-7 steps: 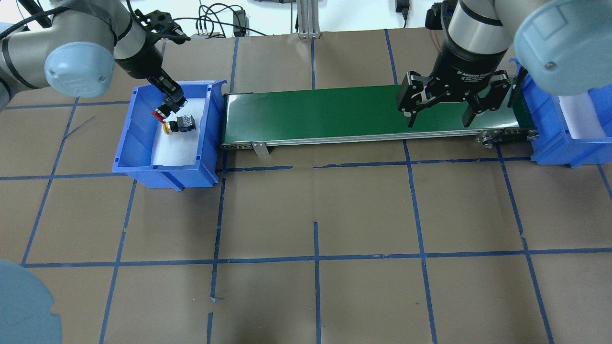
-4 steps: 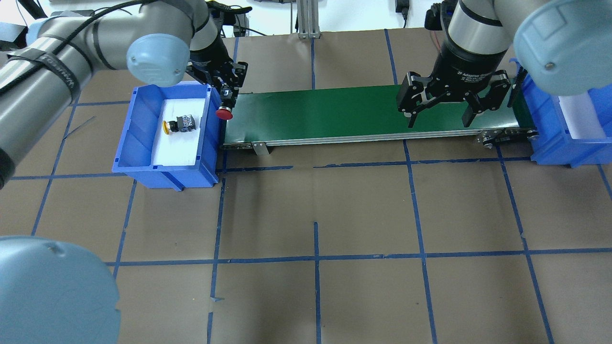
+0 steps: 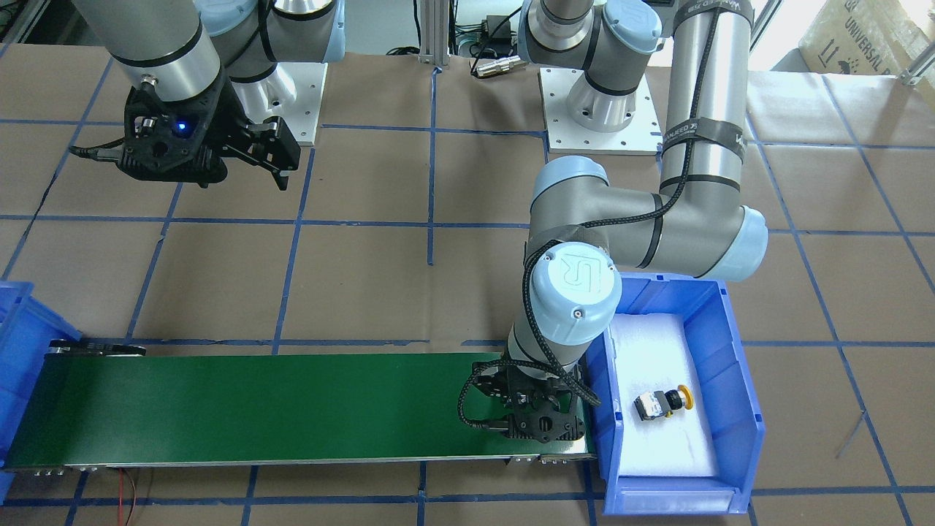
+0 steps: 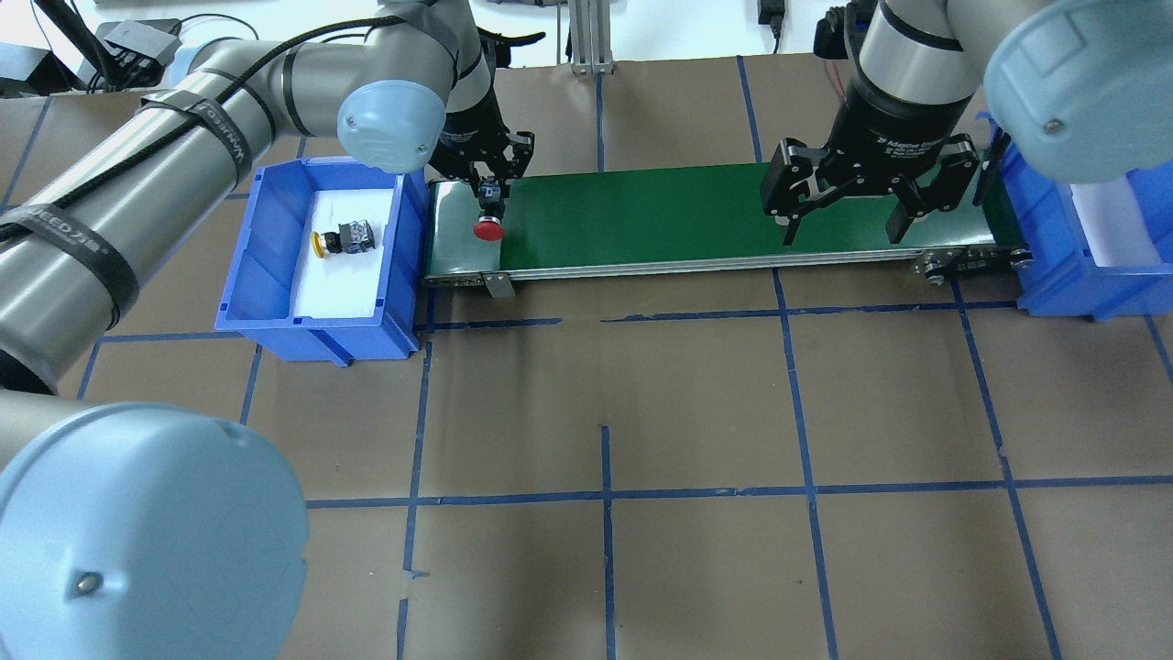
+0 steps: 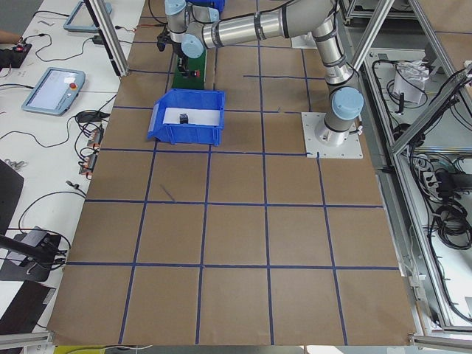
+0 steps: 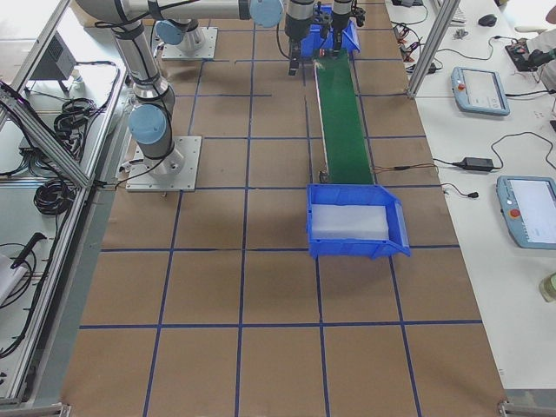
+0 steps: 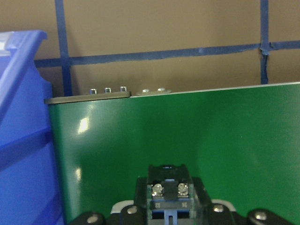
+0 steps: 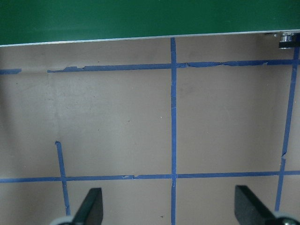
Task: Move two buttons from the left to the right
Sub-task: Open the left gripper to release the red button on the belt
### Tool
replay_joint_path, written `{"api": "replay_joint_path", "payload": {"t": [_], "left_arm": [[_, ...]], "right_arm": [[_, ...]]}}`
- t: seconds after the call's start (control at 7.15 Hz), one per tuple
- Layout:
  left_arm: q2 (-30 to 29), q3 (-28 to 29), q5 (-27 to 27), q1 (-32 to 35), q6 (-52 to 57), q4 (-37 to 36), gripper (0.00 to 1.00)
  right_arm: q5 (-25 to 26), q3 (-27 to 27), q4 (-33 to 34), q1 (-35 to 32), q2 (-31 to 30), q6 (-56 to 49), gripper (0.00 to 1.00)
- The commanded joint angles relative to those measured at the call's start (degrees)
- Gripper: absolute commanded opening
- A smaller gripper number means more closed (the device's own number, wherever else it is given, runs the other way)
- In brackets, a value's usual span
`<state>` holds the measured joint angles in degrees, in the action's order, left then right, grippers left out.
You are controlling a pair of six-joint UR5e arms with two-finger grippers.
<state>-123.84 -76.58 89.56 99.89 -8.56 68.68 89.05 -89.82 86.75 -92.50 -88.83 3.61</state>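
Left hand (image 4: 489, 194) pinches round-capped red button (image 4: 488, 229)

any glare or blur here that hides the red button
Left wrist view: a glare patch on the green belt, and only the contact block of the red button shows, close to the lens. Overhead view: its red cap is sharp, held by the left gripper; the left arm's elbow cap fills the near corner, slightly soft.

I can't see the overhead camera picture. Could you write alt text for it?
The left gripper holds a red button at the left end of a green conveyor belt. A yellow button lies in the blue bin beside it, and the right gripper hangs open over the table beside the belt.
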Motion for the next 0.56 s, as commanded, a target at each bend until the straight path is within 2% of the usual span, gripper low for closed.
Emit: {"api": "replay_joint_path", "payload": {"t": [0.0, 0.28, 0.42], "left_arm": [[-0.6, -0.1, 0.2, 0.5, -0.7, -0.1, 0.09], [-0.8, -0.1, 0.0, 1.3, -2.6, -0.6, 0.12], [-1.1, 0.0, 0.1, 1.6, -3.4, -0.6, 0.19]], "right_arm": [[-0.1, 0.0, 0.0, 0.0, 0.0, 0.0, 1.0], [-0.1, 0.0, 0.0, 0.0, 0.0, 0.0, 1.0], [-0.1, 0.0, 0.0, 0.0, 0.1, -0.1, 1.0]]}}
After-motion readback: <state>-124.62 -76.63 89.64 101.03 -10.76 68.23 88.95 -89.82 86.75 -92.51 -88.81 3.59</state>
